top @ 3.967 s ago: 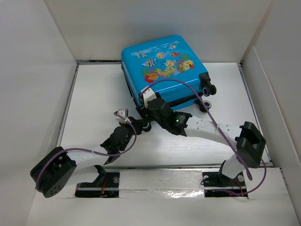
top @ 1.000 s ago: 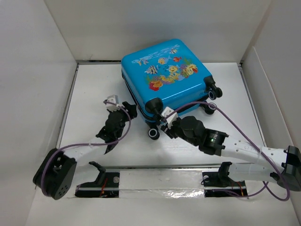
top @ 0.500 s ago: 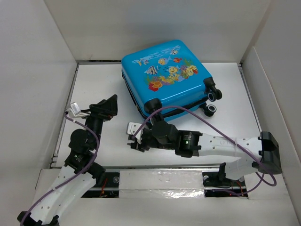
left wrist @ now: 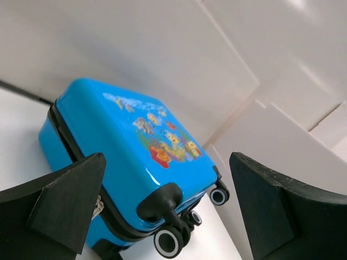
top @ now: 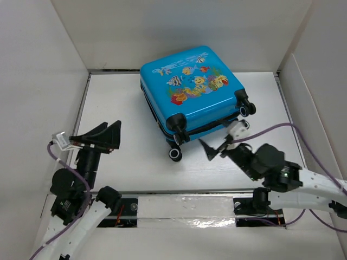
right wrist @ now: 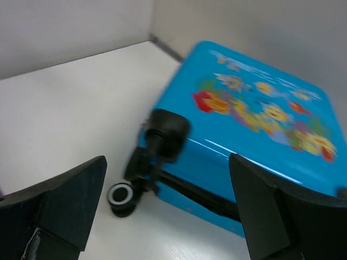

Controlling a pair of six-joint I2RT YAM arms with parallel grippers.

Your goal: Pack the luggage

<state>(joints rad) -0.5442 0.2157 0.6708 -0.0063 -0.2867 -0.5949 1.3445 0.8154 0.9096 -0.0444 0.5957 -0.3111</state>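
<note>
The luggage (top: 192,89) is a bright-blue suitcase with a fish print, lying closed with the print facing up at the back middle of the white table. Its black wheels (top: 175,154) point toward the near and right sides. My left gripper (top: 103,135) hovers open to the suitcase's left, apart from it. It frames the luggage (left wrist: 135,146) between the empty fingers of the left gripper (left wrist: 167,162). My right gripper (top: 219,142) is open just in front of the wheel end, touching nothing. In the right wrist view the luggage (right wrist: 255,124) lies beyond the right gripper (right wrist: 168,162), blurred.
White walls (top: 49,81) enclose the table on the left, back and right. The arm bases sit on a rail (top: 184,208) along the near edge. Purple cables (top: 282,127) trail from both arms.
Both arms have pulled back from the suitcase's near corner and risen, the left one swinging left. Both grippers have opened wide. The suitcase lies as it did half a second ago.
</note>
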